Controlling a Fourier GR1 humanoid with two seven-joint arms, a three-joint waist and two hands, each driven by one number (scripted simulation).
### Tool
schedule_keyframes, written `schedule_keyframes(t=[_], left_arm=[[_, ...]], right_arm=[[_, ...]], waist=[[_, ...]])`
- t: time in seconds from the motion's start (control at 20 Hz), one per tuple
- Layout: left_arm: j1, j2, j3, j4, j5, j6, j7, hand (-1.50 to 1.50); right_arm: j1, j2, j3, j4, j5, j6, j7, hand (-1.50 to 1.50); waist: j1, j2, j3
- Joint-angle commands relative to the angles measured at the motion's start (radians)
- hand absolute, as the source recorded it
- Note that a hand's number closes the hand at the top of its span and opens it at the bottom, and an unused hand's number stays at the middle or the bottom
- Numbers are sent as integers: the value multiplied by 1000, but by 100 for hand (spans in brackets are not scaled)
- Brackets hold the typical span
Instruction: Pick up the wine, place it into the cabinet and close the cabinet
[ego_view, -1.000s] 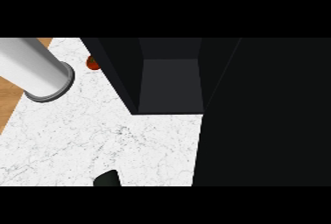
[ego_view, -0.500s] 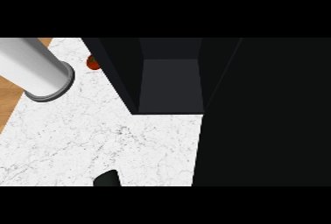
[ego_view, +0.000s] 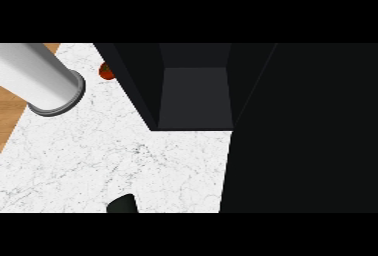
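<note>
Since the head view shows neither hand, you cannot tell their state. The wine is not plainly seen, unless the dark rounded shape (ego_view: 122, 204) below the open cabinet (ego_view: 193, 95), at the bench's (ego_view: 96, 150) near edge, is it.

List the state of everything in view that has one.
Cabinet: open, nothing visible inside.
Grey cylinder: slanted, over the counter's left edge.
Red thing: partly hidden behind the cabinet.
Dark shape: cut off at the lower edge; unidentifiable.
</note>
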Motion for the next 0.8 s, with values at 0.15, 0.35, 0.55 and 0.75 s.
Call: schedule_keyframes(t=[0.15,0.35,0.55,0.75], left_arm=[[-97,-63,59,115,43,-32,-53,-150],[-81,-26,102,140,67,10,-110,-150],[-107,-78,111,166,59,-23,-104,-150],[-130,-40,151,86,92,-116,-96,-150]], right_arm=[[-34,10,-28,-112,-71,-27,94,-150],[-5,6,-4,-132,-45,-5,87,-150],[14,23,18,-151,-34,-6,93,-150],[-55,30,28,-142,9,-33,135,-150]], waist=[[0,1,-1],[2,0,-1],[0,0,-1],[3,-1,-1]])
